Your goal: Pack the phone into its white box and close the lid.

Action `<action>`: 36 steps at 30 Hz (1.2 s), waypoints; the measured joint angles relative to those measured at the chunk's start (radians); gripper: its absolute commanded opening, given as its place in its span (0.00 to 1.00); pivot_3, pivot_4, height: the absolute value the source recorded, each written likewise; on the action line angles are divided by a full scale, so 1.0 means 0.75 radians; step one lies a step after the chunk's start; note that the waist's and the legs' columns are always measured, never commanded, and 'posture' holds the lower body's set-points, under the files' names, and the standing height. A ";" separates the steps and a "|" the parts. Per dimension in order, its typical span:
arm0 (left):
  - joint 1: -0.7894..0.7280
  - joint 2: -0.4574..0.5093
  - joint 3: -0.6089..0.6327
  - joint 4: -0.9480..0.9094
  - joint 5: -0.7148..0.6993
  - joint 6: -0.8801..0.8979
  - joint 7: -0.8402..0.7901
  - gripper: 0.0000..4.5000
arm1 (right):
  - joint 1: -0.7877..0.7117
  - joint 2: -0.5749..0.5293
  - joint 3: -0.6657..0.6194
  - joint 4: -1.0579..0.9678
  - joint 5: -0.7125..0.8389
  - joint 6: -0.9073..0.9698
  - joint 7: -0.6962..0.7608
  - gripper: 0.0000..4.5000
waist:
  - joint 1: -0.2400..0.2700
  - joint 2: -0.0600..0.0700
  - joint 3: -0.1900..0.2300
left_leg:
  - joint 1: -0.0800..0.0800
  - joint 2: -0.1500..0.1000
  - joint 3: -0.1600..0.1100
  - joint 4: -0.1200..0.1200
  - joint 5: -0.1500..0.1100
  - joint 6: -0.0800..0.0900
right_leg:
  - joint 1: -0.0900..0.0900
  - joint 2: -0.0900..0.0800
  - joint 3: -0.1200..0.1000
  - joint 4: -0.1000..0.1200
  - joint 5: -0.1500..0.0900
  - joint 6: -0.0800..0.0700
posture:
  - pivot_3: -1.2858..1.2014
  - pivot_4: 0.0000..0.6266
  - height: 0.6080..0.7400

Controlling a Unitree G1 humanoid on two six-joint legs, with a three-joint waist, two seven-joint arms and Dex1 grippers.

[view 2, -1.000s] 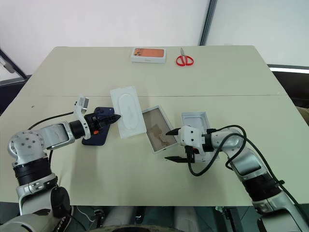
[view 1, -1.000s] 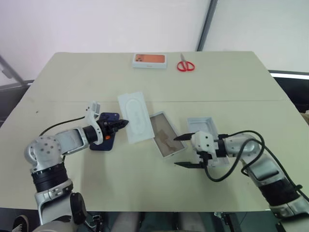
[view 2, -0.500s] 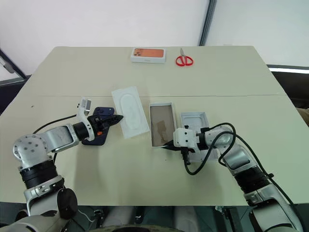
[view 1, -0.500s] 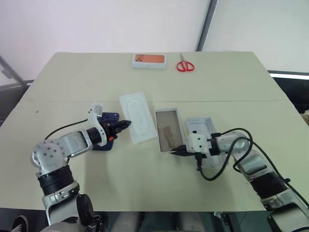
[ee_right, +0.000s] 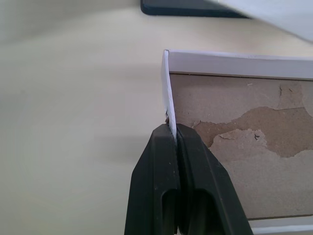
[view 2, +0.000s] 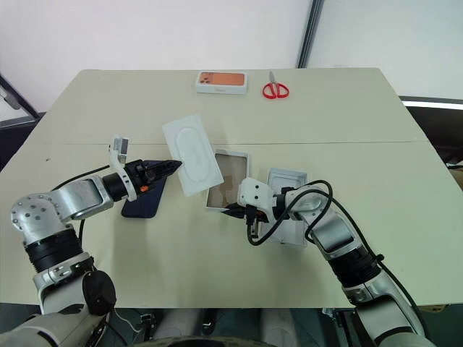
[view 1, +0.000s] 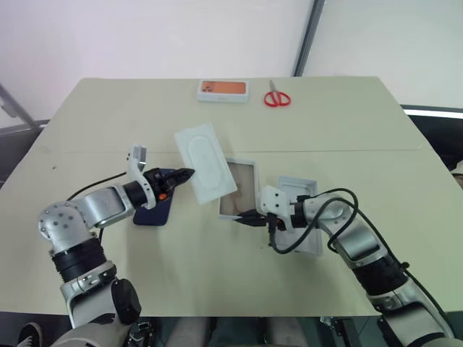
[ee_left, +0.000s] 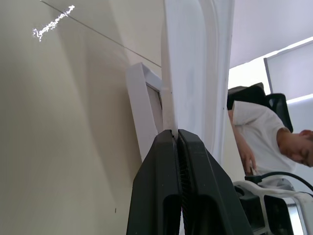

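Note:
The white box [view 1: 239, 196], with its brownish floor up, lies mid-table. My right gripper [view 1: 244, 215] is shut on the middle of its near short wall. The lid [view 1: 302, 220] lies hollow side up just right of the box, partly under my right arm. My left gripper [view 1: 184, 174] is shut on the edge of a flat white insert [view 1: 205, 163] with an oval recess and holds it tilted above the table. The dark navy phone [view 1: 153, 210] lies flat on the table beneath my left hand, apart from both grippers.
A white box with an orange picture [view 1: 223, 90] and red scissors [view 1: 277, 97] sit at the far edge of the table [view 1: 347, 137]. A seated person [ee_left: 264, 137] is beyond the table in the left wrist view.
My right gripper went from open to shut on the white box's rim and drew the box leftward, turning it. My left gripper raised the insert's held edge slightly.

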 measured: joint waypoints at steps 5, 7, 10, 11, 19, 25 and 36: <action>0.001 -0.001 -0.043 -0.001 -0.015 -0.001 0.020 0.00 | 0.010 -0.002 0.012 -0.035 -0.007 0.027 -0.026 0.78 | 0.002 0.000 0.000 | 0.000 0.000 0.000 0.000 0.000 0.000 | -0.001 0.000 0.000 0.000 0.000 0.000 | 0.52 0.24 1.00; 0.007 -0.002 -0.049 -0.003 -0.024 -0.004 0.022 0.00 | 0.010 -0.002 0.011 -0.035 -0.007 0.027 -0.038 0.88 | 0.002 0.000 0.000 | 0.000 0.000 0.000 0.000 0.000 0.000 | -0.001 0.000 0.000 0.000 0.000 0.000 | 0.52 0.24 1.00; 0.017 -0.006 -0.075 -0.013 -0.046 -0.004 0.025 0.00 | 0.010 0.000 0.004 -0.035 0.001 0.027 -0.054 0.88 | 0.000 0.000 0.000 | 0.000 0.000 0.000 0.000 0.000 0.000 | 0.000 0.000 0.000 0.000 0.000 0.000 | 0.52 0.24 1.00; 0.019 -0.007 -0.082 -0.013 -0.054 -0.004 0.030 0.00 | 0.010 -0.002 -0.006 -0.036 0.007 0.026 -0.054 0.88 | 0.000 0.000 0.000 | 0.000 0.000 0.000 0.000 0.000 0.000 | 0.000 0.000 0.000 0.000 0.000 0.000 | 0.52 0.24 1.00; 0.080 0.033 -0.163 -0.011 -0.113 0.014 0.040 0.00 | 0.104 -0.322 -0.285 -0.104 0.156 0.035 0.081 0.88 | 0.011 -0.002 0.002 | -0.001 -0.001 0.001 0.001 -0.001 0.001 | 0.003 -0.002 0.000 -0.001 0.000 0.000 | 0.52 0.24 1.00; 0.053 0.102 -0.340 0.040 -0.057 0.030 -0.067 0.00 | 0.102 -0.326 -0.317 -0.005 0.152 -0.020 0.052 0.88 | 0.001 -0.002 0.002 | -0.002 0.000 0.002 -0.001 -0.001 0.001 | 0.000 -0.001 0.001 -0.001 0.000 0.000 | 0.52 0.24 1.00; -0.106 0.166 -0.553 0.244 0.200 -0.109 -0.327 0.00 | 0.128 -0.270 -0.310 -0.029 0.152 -0.029 -0.029 0.88 | 0.008 -0.002 0.002 | -0.004 -0.001 0.001 0.000 0.000 0.001 | -0.001 -0.002 0.001 -0.001 0.000 0.000 | 0.52 0.24 1.00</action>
